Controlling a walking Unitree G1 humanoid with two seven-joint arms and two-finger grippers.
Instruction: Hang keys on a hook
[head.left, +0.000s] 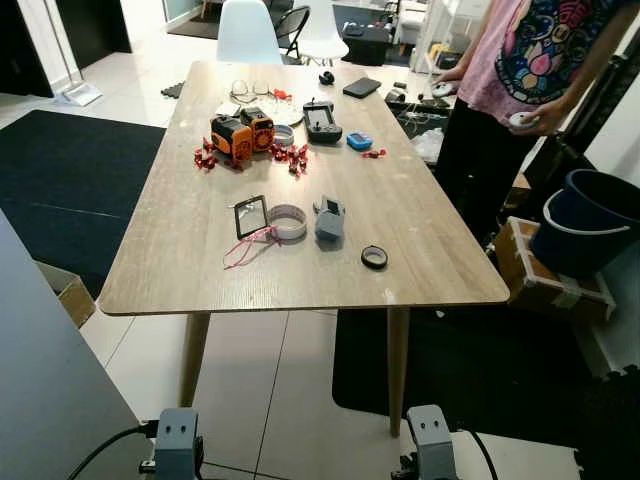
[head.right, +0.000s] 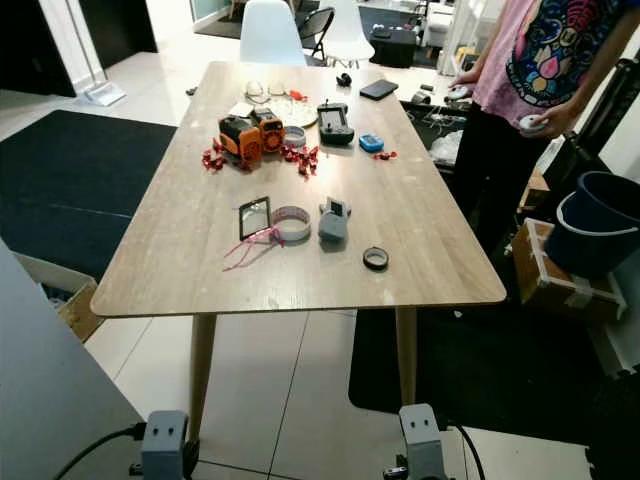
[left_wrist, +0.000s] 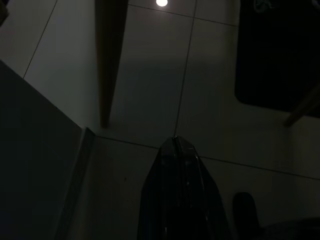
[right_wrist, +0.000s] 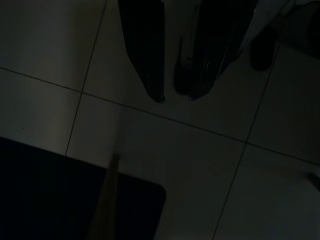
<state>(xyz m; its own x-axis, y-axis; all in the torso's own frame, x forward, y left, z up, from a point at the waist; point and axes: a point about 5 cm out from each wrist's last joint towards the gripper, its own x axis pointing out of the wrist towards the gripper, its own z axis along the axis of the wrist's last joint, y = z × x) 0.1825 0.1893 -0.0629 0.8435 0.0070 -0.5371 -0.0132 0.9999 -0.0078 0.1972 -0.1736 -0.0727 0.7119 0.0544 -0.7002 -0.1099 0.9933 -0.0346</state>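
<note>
On the light wooden table (head.left: 200, 270) a small black-framed tag (head.left: 250, 215) lies with a thin pink cord (head.left: 245, 250) trailing toward the near edge. Whether keys are on it I cannot make out. To its right are a white tape ring (head.left: 288, 221) and a small grey plastic block (head.left: 329, 218). Both arms hang below the table's near edge. In the dark left wrist view my left gripper (left_wrist: 175, 141) points at the tiled floor with its fingers pressed together. My right gripper (right_wrist: 176, 99) hangs over the tiles with a gap between its fingers, holding nothing.
A black tape roll (head.left: 374, 257), an orange device (head.left: 241, 133), red-wrapped candies, a black controller (head.left: 322, 122) and a blue item (head.left: 359, 141) lie on the table. A person (head.left: 520, 90) stands at its right side. A dark bucket (head.left: 590, 220) sits on a box. A grey panel (head.left: 40, 380) is near left.
</note>
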